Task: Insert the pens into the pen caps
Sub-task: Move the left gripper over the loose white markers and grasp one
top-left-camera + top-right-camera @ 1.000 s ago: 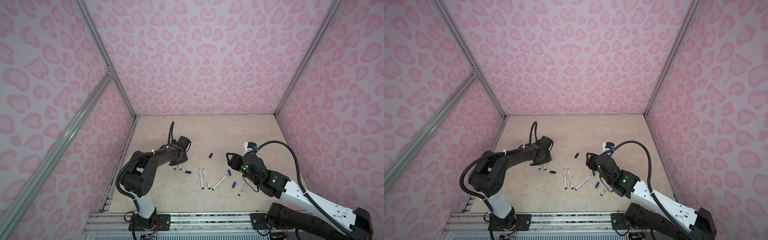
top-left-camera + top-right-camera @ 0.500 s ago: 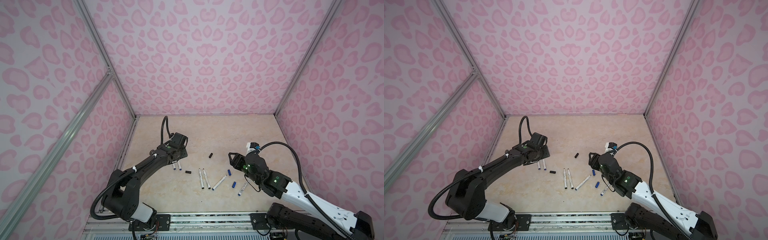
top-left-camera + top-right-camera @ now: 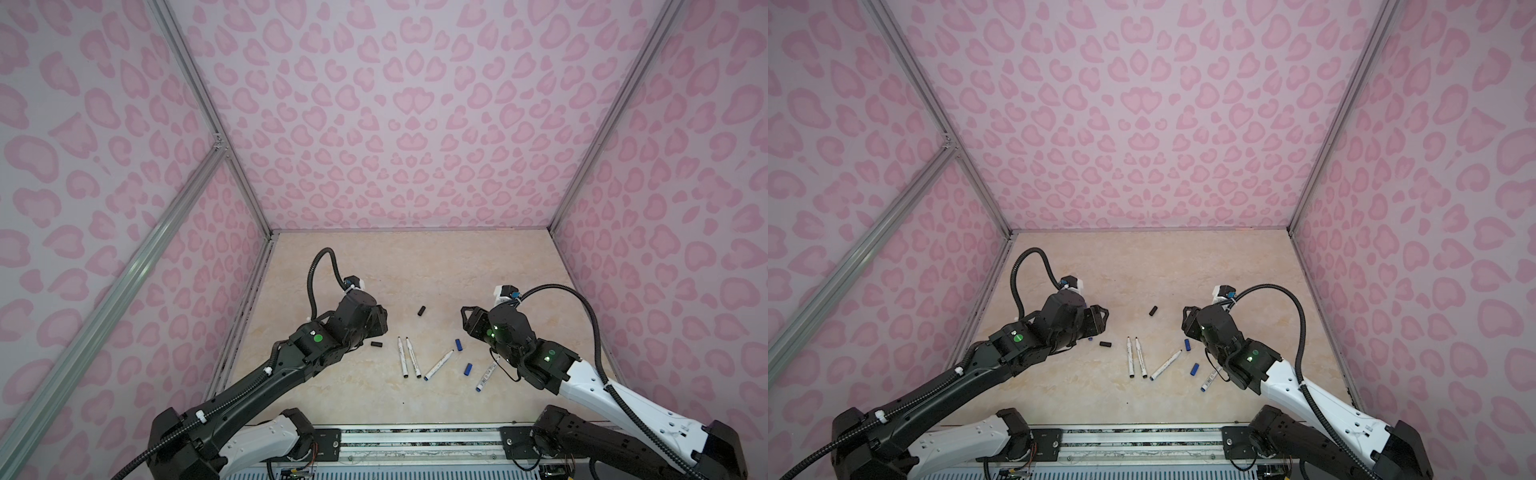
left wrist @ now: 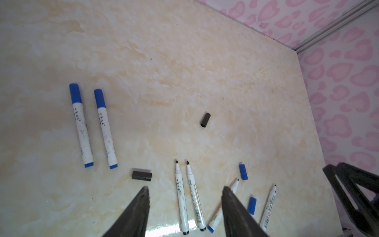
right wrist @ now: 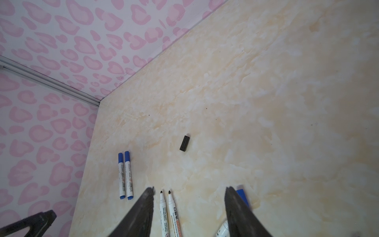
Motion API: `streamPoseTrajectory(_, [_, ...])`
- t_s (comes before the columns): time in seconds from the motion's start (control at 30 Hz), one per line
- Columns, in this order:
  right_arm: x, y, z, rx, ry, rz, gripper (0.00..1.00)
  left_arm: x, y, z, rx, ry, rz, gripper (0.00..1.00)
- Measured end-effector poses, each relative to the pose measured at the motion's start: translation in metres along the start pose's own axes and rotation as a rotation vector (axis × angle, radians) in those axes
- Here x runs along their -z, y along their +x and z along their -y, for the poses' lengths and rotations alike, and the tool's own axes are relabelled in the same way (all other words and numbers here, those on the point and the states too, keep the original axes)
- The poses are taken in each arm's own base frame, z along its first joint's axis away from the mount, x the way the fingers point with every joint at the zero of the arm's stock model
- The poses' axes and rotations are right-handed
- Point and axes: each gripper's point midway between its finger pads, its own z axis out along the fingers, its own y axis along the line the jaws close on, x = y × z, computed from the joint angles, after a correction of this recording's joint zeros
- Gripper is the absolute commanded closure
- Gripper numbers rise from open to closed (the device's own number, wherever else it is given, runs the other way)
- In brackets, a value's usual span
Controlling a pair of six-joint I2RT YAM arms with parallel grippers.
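White plastic barrels with black felt tips: the two uncapped black pens (image 4: 180,192) lie side by side on the glossy marbled table (image 4: 184,71), tips pointing away from the robot. The stubby black cap (image 4: 141,175) lies just beside them, crosswise. We see the left gripper (image 4: 185,189) nearer, high above the table and off to their left, jaws apart and empty. The right gripper (image 5: 189,189) is likewise spread wide, holding nothing.

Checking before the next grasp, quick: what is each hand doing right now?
Left hand: open, holding nothing.
Right hand: open, holding nothing.
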Motion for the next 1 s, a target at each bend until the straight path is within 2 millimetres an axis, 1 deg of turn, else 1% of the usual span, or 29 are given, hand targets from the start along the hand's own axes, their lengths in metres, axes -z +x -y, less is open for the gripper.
streamPoseTrajectory(0.1, [-0.003,0.0,0.004,0.003,0.015,0.0,0.44,-0.002,0.025,0.007,-0.005,0.01,-0.042,0.45])
streamPoseTrajectory(0.2, [-0.003,-0.002,0.008,0.005,0.028,0.008,0.44,-0.007,0.046,0.017,-0.018,0.009,-0.079,0.51])
streamPoseTrajectory(0.27, [-0.003,-0.002,0.012,0.01,0.037,0.013,0.44,-0.016,0.06,0.022,-0.021,-0.008,-0.105,0.53])
streamPoseTrajectory(0.33, [-0.002,-0.002,0.013,0.011,0.039,0.017,0.44,-0.026,0.069,0.022,-0.019,-0.039,-0.118,0.53])
streamPoseTrajectory(0.5, [-0.004,0.0,0.017,0.022,0.052,0.014,0.44,-0.051,0.087,0.013,0.006,-0.128,-0.144,0.53])
streamPoseTrajectory(0.63, [-0.007,0.001,0.02,0.031,0.067,0.008,0.44,-0.071,0.103,0.01,0.011,-0.171,-0.175,0.55])
streamPoseTrajectory(0.73, [-0.009,0.002,0.021,0.041,0.071,0.004,0.43,-0.081,0.11,0.012,0.008,-0.187,-0.191,0.55])
streamPoseTrajectory(0.83, [-0.012,0.002,0.019,0.055,0.075,-0.005,0.44,-0.085,0.114,0.011,0.007,-0.2,-0.196,0.55])
streamPoseTrajectory(0.9, [-0.014,0.001,0.017,0.06,0.075,-0.008,0.44,-0.086,0.115,0.016,-0.001,-0.199,-0.199,0.57])
streamPoseTrajectory(1.0, [-0.019,0.0,0.02,0.064,0.091,-0.016,0.47,-0.086,0.119,0.037,-0.044,-0.163,-0.201,0.56])
